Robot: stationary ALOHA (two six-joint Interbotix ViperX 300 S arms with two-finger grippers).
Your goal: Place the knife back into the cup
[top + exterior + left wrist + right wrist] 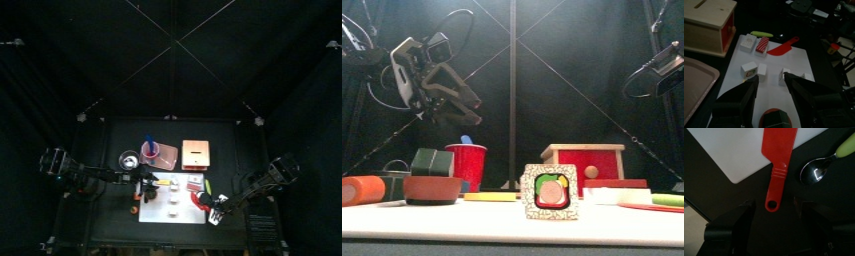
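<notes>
While the knife [778, 163] lies outside, the cup [466, 163] stands upright.

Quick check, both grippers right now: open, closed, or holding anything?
Left gripper: open, holding nothing, hovering above the white board.
Right gripper: open, holding nothing, jaws either side of the red knife handle's end.

no readable text, labels, brands, numbers or signs on any object, in any view
</notes>
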